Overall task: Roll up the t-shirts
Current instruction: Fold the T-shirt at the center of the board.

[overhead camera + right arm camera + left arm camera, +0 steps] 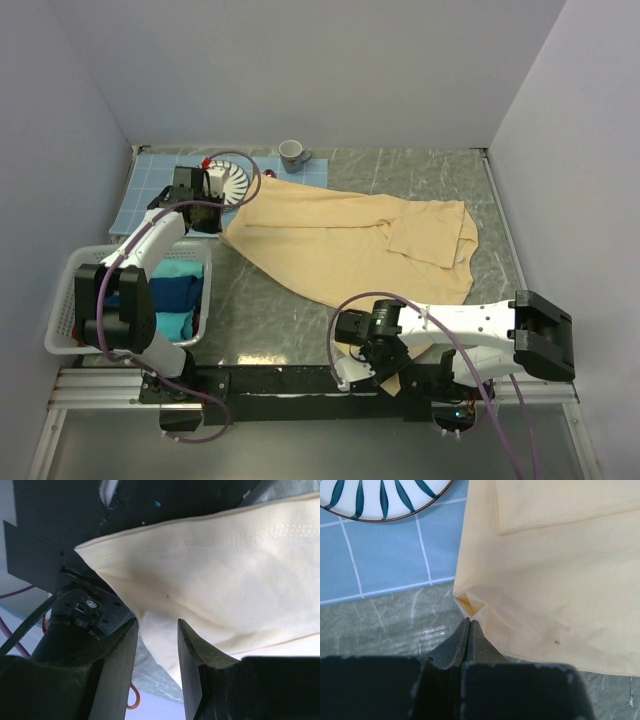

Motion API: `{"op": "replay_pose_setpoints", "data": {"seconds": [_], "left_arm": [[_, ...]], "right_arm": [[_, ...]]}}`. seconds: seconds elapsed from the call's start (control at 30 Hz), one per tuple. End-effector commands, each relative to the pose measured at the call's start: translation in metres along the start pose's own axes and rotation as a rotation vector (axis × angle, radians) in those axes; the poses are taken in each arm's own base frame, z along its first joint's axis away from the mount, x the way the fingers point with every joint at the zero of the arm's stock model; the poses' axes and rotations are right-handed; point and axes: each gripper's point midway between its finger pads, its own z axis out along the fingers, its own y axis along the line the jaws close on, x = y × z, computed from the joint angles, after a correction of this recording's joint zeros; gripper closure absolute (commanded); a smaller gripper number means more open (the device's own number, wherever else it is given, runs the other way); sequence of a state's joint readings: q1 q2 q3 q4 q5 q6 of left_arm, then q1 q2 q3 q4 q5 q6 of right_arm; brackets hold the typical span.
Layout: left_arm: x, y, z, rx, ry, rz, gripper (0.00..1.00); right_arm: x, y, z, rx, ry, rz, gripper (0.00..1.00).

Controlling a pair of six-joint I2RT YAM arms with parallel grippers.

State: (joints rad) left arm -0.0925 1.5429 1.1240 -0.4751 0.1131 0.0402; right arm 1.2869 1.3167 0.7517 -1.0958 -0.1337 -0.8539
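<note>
While yellow t-shirt (340,240) is lying spread on bench (400,170), one corner just beside plate (228,183), L gripper (469,622) is pinching that corner w/ jaws fully closed. R gripper (157,625), well apart from plate at bench's near edge, is sitting w/ jaws partway apart, shirt cloth filling the gap; can't tell if it's clamped. Teal & navy t-shirts (180,285) are lying in basket (60,320), nearer than plate.

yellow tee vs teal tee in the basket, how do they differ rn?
The yellow t-shirt lies spread across the table; the teal t-shirt sits bunched in the white basket. The yellow t-shirt shows far more cloth than the teal t-shirt. The yellow t-shirt lies by itself; the teal t-shirt is packed against a navy t-shirt. Both are plain, single-colour.
</note>
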Motion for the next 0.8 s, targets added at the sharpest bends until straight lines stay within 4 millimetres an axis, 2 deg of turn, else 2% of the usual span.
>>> {"op": "replay_pose_setpoints", "data": {"seconds": [0.0,0.13,0.43,0.47,0.63,0.77], "left_arm": [[-0.023,-0.001,-0.008,0.012,-0.071,-0.004,0.99],[-0.021,0.0,-0.009,0.004,-0.074,-0.003,0.99],[-0.028,0.0,-0.012,0.004,-0.095,0.0,0.99],[-0.028,0.0,-0.012,0.004,-0.094,-0.002,0.99],[-0.026,-0.003,-0.013,0.019,-0.085,0.006,0.99],[-0.025,-0.008,-0.018,0.046,-0.086,0.015,0.99]], "right_arm": [[-0.013,0.002,-0.009,-0.002,-0.054,-0.031,0.56],[-0.018,0.0,-0.007,0.014,-0.07,-0.031,0.61],[-0.015,-0.005,-0.009,0.076,-0.055,0.074,0.85],[-0.012,-0.006,-0.01,0.084,-0.042,0.088,0.98],[-0.006,-0.008,-0.015,0.13,-0.032,0.137,1.0],[0.003,-0.004,-0.028,0.178,-0.061,0.184,1.0]]}}
